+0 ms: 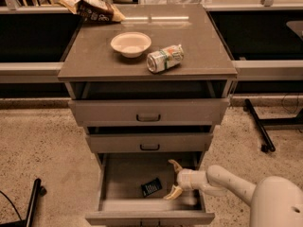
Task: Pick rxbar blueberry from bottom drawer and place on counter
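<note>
The rxbar blueberry (151, 187) is a small dark flat bar lying on the floor of the open bottom drawer (118, 178), near its middle. My gripper (173, 178) is inside the drawer, just right of the bar and apart from it. Its two tan fingers (173, 192) are spread open and hold nothing. The white arm reaches in from the lower right. The counter (199, 56) is the grey-brown top of the cabinet above.
On the counter lie a white bowl (130, 44), a silver-green can (164, 58) on its side and a brown snack bag (93, 9) at the back left. Two shallower drawers (148, 112) stand partly pulled out above the bottom one. A black stand leg (258, 125) is at the right.
</note>
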Robot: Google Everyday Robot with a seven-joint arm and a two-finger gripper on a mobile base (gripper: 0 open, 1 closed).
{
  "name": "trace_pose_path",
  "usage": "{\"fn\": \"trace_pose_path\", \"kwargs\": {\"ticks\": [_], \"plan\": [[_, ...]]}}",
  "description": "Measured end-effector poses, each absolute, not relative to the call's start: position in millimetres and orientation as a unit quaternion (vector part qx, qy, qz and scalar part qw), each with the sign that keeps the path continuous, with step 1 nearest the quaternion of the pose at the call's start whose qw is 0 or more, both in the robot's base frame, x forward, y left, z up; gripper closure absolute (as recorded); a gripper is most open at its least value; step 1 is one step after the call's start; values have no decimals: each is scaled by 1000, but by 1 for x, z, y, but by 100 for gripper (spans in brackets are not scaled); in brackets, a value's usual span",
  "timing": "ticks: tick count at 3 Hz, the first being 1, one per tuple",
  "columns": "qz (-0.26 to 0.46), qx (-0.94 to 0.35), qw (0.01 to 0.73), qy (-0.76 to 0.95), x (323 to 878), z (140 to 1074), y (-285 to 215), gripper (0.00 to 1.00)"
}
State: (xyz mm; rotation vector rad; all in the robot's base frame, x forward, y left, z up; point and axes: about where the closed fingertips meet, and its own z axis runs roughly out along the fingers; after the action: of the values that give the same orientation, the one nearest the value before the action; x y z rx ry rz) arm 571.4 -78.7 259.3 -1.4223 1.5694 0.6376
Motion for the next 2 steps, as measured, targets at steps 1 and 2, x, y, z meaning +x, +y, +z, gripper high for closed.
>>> {"fn": "trace_pose_path", "kwargs": {"ticks": [1, 2], "plan": [[299, -573, 462, 607, 570, 246, -66, 0], [317, -576, 469, 590, 569, 238, -53, 0]]}}
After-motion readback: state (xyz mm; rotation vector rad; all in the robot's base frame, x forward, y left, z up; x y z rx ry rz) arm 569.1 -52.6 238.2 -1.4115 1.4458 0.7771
